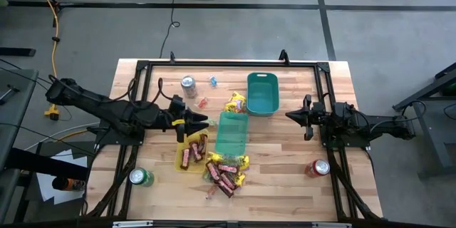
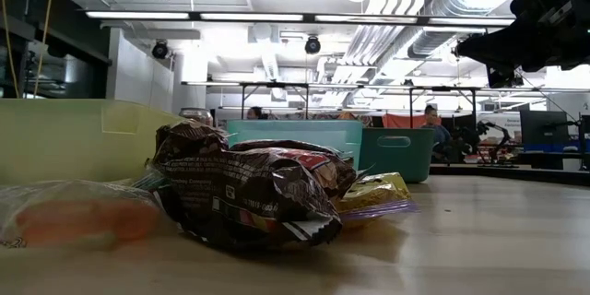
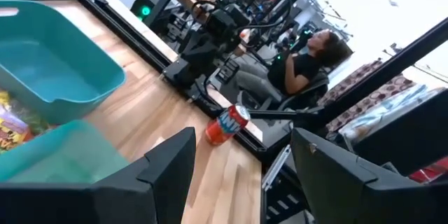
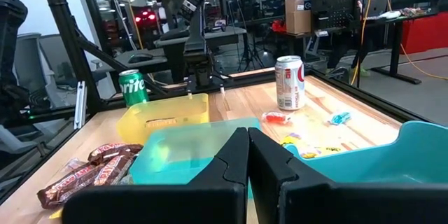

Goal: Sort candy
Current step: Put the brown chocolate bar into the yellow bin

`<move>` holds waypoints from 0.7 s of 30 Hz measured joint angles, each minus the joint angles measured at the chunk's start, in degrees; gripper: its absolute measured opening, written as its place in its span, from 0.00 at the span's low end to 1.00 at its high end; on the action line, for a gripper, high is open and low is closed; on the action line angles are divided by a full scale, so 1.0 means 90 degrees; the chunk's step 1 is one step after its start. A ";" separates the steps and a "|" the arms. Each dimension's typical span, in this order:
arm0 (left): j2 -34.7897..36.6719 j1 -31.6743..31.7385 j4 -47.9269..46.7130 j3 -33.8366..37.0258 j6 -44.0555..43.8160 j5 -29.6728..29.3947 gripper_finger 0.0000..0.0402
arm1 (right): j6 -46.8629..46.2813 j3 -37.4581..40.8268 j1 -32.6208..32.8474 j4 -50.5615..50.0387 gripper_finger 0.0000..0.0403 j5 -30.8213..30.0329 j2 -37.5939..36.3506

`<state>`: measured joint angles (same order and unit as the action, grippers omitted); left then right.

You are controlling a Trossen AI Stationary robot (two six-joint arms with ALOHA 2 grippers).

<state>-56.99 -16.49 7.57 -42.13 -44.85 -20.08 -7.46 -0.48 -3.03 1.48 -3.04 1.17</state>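
I've got the left gripper spread open, empty, over the yellow tray; next I grab another brown bar; right gripper shut, moving

Three plastic trays stood on the table: two teal ones, one toward the far edge and one at the middle, and one yellow tray near the middle teal tray's left side. Three drink cans were counted: a silver can far-left of the yellow tray, a green can near-left of it, and a red can well to its right. About three dark red-brown bars lay inside the yellow tray, with roughly five more heaped just right of it. At least three yellow packets showed. Three tiny pieces were visible.
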 joint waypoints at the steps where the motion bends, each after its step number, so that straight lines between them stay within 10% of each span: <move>1: 0.0008 0.0000 -0.0001 0.0002 0.0038 -0.0021 0.55 | -0.0029 0.0000 0.0000 0.0002 0.00 -0.0002 0.0000; 8: 0.0017 -0.0002 -0.0064 0.0002 0.0538 0.0031 0.55 | -0.4035 0.0001 0.0002 0.2167 0.00 -0.0735 0.0028; 13: 0.0017 -0.0002 -0.0336 0.0002 0.0866 0.0199 0.55 | -0.3755 -0.0393 0.0357 0.4463 0.00 -0.0330 0.1172; 21: 0.0332 -0.0002 -0.0850 0.0010 0.1165 0.0678 0.55 | -0.2060 -0.3548 0.1530 0.3805 0.00 -0.0049 0.5095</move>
<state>-54.01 -16.51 -0.08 -42.04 -34.36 -13.98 -26.01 -32.41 10.74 35.72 -3.48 47.02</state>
